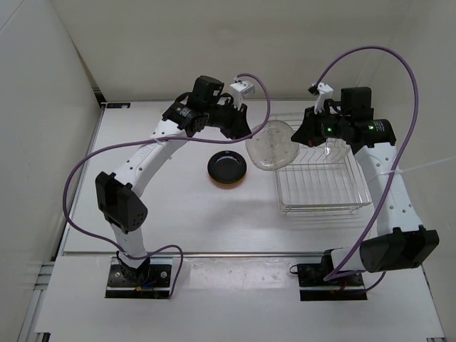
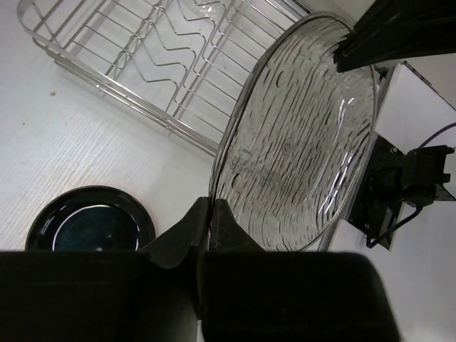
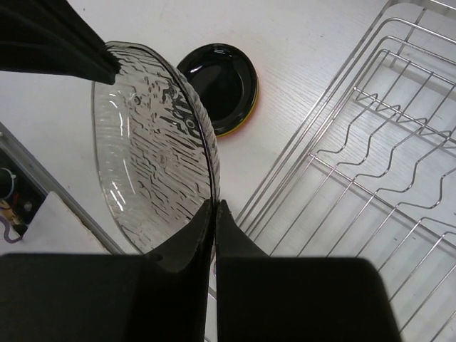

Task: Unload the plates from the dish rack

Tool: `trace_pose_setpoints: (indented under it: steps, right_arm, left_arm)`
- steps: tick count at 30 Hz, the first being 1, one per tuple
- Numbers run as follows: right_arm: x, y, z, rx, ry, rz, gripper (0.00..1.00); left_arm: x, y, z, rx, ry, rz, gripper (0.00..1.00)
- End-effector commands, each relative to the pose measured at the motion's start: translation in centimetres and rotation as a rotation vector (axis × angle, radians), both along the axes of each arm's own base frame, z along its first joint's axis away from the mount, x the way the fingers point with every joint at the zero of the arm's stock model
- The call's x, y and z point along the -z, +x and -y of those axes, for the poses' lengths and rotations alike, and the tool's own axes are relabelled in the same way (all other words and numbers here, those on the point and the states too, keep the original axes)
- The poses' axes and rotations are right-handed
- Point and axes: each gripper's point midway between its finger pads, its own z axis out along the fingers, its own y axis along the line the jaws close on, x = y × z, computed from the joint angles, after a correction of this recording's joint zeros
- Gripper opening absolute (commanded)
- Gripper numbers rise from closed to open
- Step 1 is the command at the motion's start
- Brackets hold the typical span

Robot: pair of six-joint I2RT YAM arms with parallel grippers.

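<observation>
The clear plate (image 1: 272, 144) hangs tilted in the air just left of the dish rack (image 1: 320, 187), held at two opposite rim points. My left gripper (image 1: 247, 130) is shut on its left rim; in the left wrist view the gripper (image 2: 210, 204) pinches the plate (image 2: 299, 135). My right gripper (image 1: 301, 134) is shut on its right rim, also seen in the right wrist view (image 3: 215, 205) with the plate (image 3: 146, 153). The black plate (image 1: 226, 166) lies on the table over the orange plate (image 1: 226, 183), whose rim shows. The lime green plate is hidden.
Another clear plate shows inside the wire rack (image 3: 370, 164), which stands at the right middle of the table. The black plate (image 2: 89, 224) lies left of the rack (image 2: 157, 57). White walls close in the table at the left and back.
</observation>
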Motion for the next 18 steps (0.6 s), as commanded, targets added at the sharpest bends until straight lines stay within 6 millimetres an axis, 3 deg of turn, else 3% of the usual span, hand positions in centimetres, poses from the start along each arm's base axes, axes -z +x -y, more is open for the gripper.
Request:
trace_pose_setpoints:
  steps: [1, 2, 3, 5, 6, 8, 9, 13, 14, 17, 18]
  right_arm:
    - [-1.7, -0.5, -0.6, -0.034, 0.045, 0.055, 0.00]
    - [-1.3, -0.8, -0.8, -0.043, 0.050, 0.036, 0.12]
    - [-1.4, -0.9, -0.9, -0.058, 0.052, 0.042, 0.32]
    - [-1.1, -0.9, -0.9, -0.058, 0.051, 0.033, 0.89]
    - [-1.0, -0.8, -0.7, -0.045, 0.041, 0.034, 1.00]
    - [-0.5, -0.5, -0.3, -0.025, 0.023, 0.028, 1.00]
    - [-0.3, -0.7, -0.1, -0.022, 0.011, 0.036, 1.00]
    - [0.7, -0.9, 0.5, 0.006, -0.015, 0.022, 1.00]
    - [0.5, -0.9, 0.8, 0.018, -0.032, 0.041, 1.00]
    - [0.8, -1.1, 1.2, 0.029, -0.051, 0.047, 1.00]
    - [0.7, -0.9, 1.4, 0.039, -0.057, 0.057, 1.00]
  left_arm:
    - [-1.8, 1.0, -0.3, -0.043, -0.014, 0.063, 0.12]
    - [-1.8, 1.0, -0.5, -0.060, -0.009, 0.058, 0.12]
    - [-2.0, 1.4, -0.5, -0.079, -0.014, 0.068, 0.12]
    - [-1.3, 1.9, -1.4, -0.137, 0.018, 0.081, 0.12]
    - [-0.5, 2.1, -1.7, -0.140, 0.042, 0.089, 0.12]
    - [-0.7, 2.6, -3.3, -0.159, 0.084, 0.175, 0.12]
    - [1.0, 2.7, -4.3, -0.163, 0.125, 0.167, 0.12]
    - [3.6, 3.4, -10.1, -0.122, 0.195, 0.181, 0.12]
    - [4.0, 4.3, -12.6, -0.151, 0.211, 0.163, 0.12]
    - [6.6, 3.9, -16.9, -0.138, 0.263, 0.093, 0.12]
    - [7.3, 3.2, -17.3, -0.093, 0.259, 0.081, 0.12]
